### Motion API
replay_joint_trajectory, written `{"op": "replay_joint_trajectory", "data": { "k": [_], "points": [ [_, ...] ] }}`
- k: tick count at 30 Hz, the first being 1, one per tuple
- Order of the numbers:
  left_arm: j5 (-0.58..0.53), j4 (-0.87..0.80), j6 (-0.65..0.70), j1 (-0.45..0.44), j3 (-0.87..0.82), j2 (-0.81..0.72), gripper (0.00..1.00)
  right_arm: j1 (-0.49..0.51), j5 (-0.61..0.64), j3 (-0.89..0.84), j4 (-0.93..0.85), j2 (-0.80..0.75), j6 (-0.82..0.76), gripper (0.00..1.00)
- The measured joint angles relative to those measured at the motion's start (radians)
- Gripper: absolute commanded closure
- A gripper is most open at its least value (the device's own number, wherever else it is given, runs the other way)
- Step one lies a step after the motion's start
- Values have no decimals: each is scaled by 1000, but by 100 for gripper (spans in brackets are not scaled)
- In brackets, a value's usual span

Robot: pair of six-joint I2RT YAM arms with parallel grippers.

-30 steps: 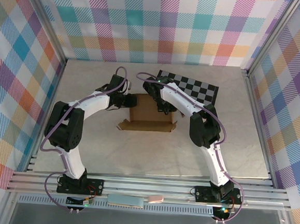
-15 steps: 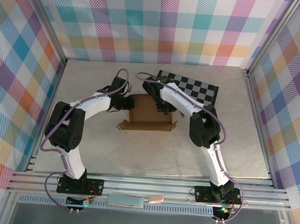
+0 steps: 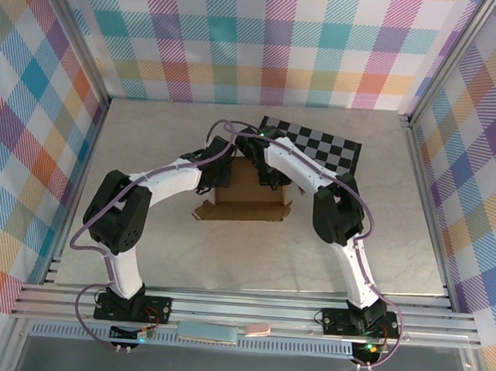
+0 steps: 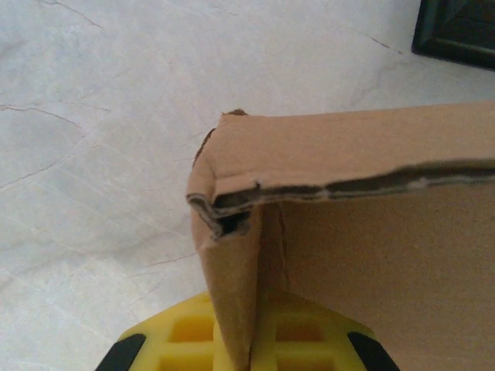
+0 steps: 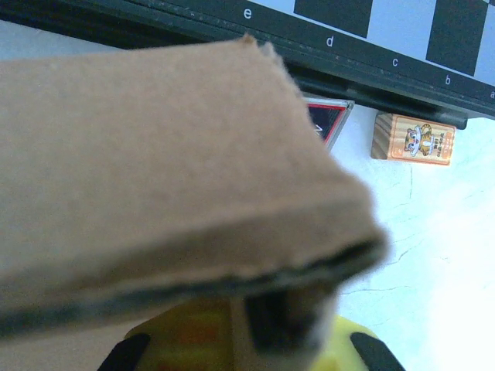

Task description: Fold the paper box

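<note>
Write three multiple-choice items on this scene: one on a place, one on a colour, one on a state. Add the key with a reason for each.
1. Where does the checkered board lie from the paper box?
A. On top of it.
B. Beyond it, to the right.
C. By the arm bases.
2. What colour are the left claw's fingers?
A. Blue.
B. White.
C. Yellow.
3. What is the left claw doing?
A. Shut on a wall of the box.
B. Open above the table.
C. Holding a pen.
Key: B, the top view shows the board past the box's far right corner; C, yellow shows in the left wrist view; A, cardboard stands pinched between its fingers.
</note>
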Motion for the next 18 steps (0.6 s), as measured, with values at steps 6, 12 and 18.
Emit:
{"op": "replay_joint_trajectory", "data": {
  "k": [6, 12, 18],
  "points": [
    [12, 10, -10, 2, -26, -2, 61, 2, 10, 0, 5, 0, 0, 100],
    [93, -40, -32, 17, -27, -45, 42, 2, 11, 0, 10, 0, 0, 100],
    [171, -149, -127, 58, 87, -156, 25, 2, -17, -3, 13, 0, 13, 100]
  ]
}}
